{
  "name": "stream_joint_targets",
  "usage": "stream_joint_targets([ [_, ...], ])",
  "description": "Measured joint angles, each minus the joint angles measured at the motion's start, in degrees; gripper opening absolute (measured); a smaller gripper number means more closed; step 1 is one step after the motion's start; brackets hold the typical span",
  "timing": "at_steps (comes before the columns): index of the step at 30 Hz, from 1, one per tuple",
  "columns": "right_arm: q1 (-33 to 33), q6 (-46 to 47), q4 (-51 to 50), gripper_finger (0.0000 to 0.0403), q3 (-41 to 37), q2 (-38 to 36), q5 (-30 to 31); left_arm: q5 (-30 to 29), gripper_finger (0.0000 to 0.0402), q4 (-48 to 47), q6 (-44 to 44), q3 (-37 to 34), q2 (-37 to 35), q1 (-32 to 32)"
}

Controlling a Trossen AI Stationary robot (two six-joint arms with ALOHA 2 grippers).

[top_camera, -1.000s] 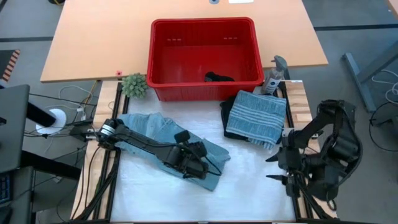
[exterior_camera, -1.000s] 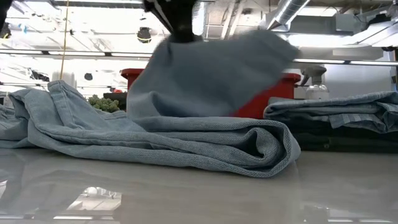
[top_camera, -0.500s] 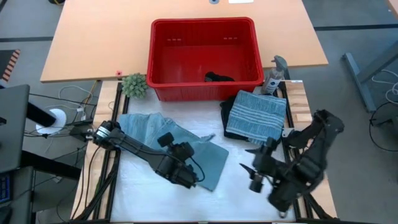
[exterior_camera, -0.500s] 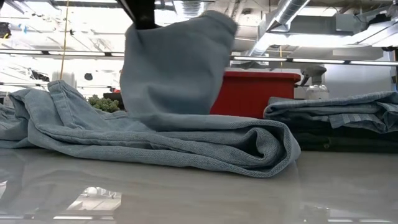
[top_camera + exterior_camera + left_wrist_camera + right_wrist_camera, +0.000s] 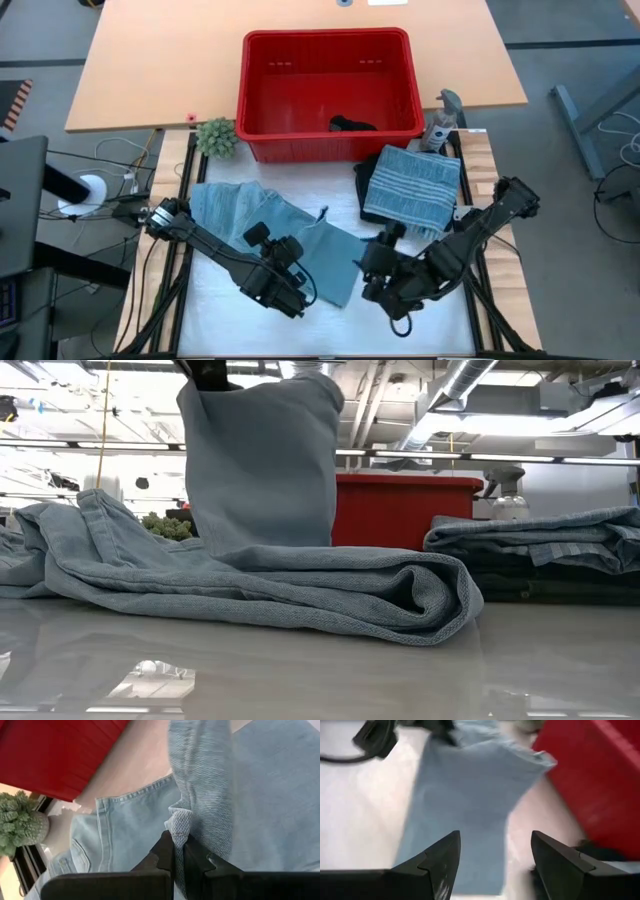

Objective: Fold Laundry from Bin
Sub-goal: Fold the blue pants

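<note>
Your left gripper (image 5: 174,851), clamped on the denim garment (image 5: 300,240), has dragged its flap leftward while your spread, empty right gripper (image 5: 495,855) swung in, probably to help.

Soft matt light blue denim garment (image 5: 300,240), woven, stitched seams, centre frame. Glossy red plastic bin (image 5: 327,90), upper centre. Ribbed blue-grey striped cloth (image 5: 412,185), right of centre. Glossy white tabletop (image 5: 320,680), reflective; matt wood board (image 5: 150,70), upper left.

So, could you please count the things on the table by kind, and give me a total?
Light blue denim garment: 1
Folded blue-grey striped cloth: 1
Black garment in bin: 1
Red bin: 1
Small green plant: 1
Spray bottle: 1
Dark folded garment under the striped cloth: 1
Total: 7
</note>
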Motion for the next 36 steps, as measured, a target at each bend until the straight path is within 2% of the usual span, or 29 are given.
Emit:
stream_joint_targets([
  [5, -2.1, -5.0, 12.6, 0.0269, -8.8, 0.0, -5.7, 0.1, 0.0000, 0.0, -1.4, 0.0, 0.0, -0.2],
  [14, -7.6, -11.2, 40.0, 0.0269, -25.4, 0.0, -19.8, -0.1, 0.0000, 0.1, -1.8, -0.1, -1.2, 0.2],
  [23, -10.6, -13.3, 42.5, 0.0269, -28.7, 0.0, -24.9, -1.7, 0.0000, 0.1, -1.1, -0.2, -11.0, 0.2],
  [25, -10.6, -14.1, 42.8, 0.0269, -28.7, 0.0, -25.1, -2.4, 0.0000, 0.3, -2.1, -3.2, -13.9, 0.2],
  [31, -10.5, -14.7, 42.8, 0.0269, -28.7, 0.0, -25.1, 1.5, 0.0000, 4.0, -16.1, -21.6, -24.5, -0.3],
  [36, -10.5, -15.7, 42.8, 0.0269, -28.7, 0.4, -25.9, 2.2, 0.0000, 13.2, -17.8, -28.3, -27.2, -0.9],
])
